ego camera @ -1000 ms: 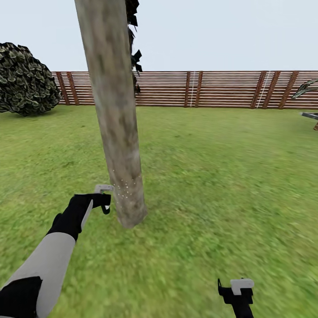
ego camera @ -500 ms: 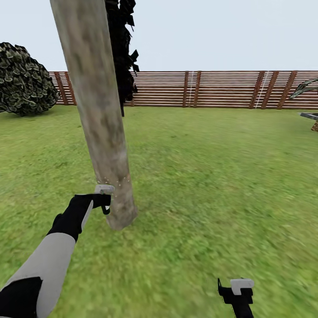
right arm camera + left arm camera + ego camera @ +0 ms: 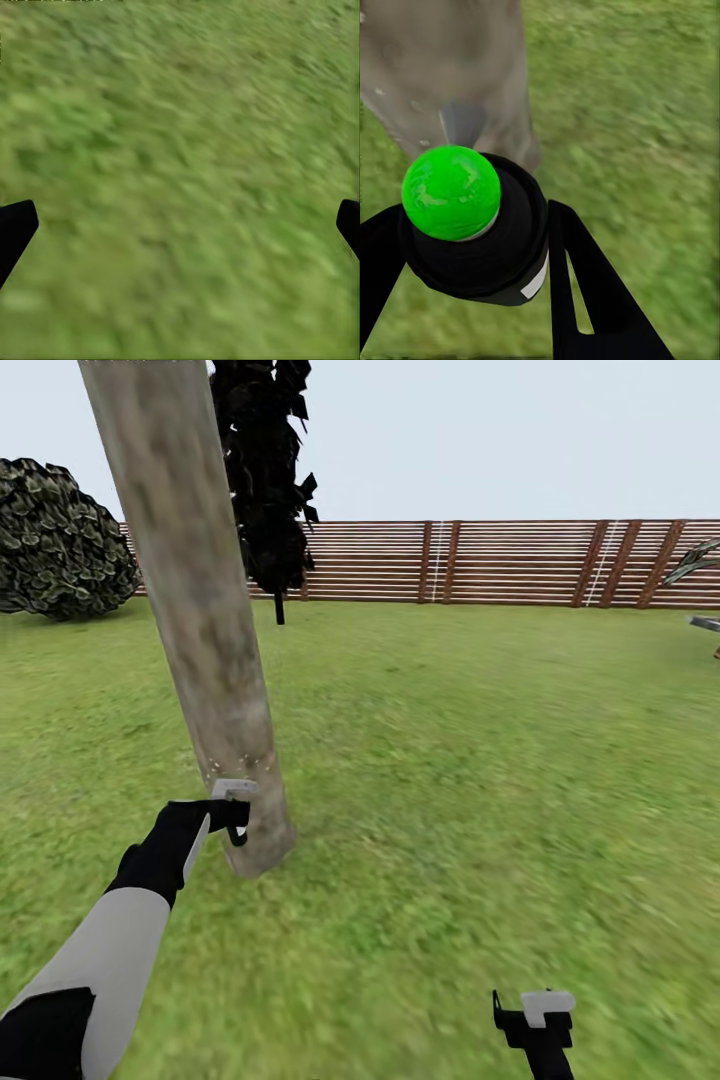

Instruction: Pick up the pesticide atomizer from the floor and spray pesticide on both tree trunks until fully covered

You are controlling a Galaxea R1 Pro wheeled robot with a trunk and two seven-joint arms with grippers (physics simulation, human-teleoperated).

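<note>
A pale, mottled tree trunk (image 3: 200, 640) rises from the grass at the left of the head view, leaning slightly. My left gripper (image 3: 235, 815) is held up in front of it, shut on the pesticide atomizer (image 3: 472, 232), a black body topped by a bright green ball (image 3: 450, 191). In the left wrist view the trunk (image 3: 450, 67) stands just beyond the atomizer. A few whitish pesticide specks (image 3: 240, 765) dot the bark just above the gripper. My right gripper (image 3: 535, 1010) hangs low at the bottom right, open over bare grass, its black fingertips (image 3: 15, 221) far apart.
Green lawn (image 3: 480, 760) stretches to a reddish-brown slat fence (image 3: 480, 563). A dark cone-shaped tree (image 3: 262, 470) stands behind the trunk, a round dark bush (image 3: 55, 540) at far left, and palm fronds (image 3: 700, 560) at the right edge.
The camera has moved: the trunk now sits further left in the picture and the dark cone tree has come out from behind it. Both arms keep their places in the picture.
</note>
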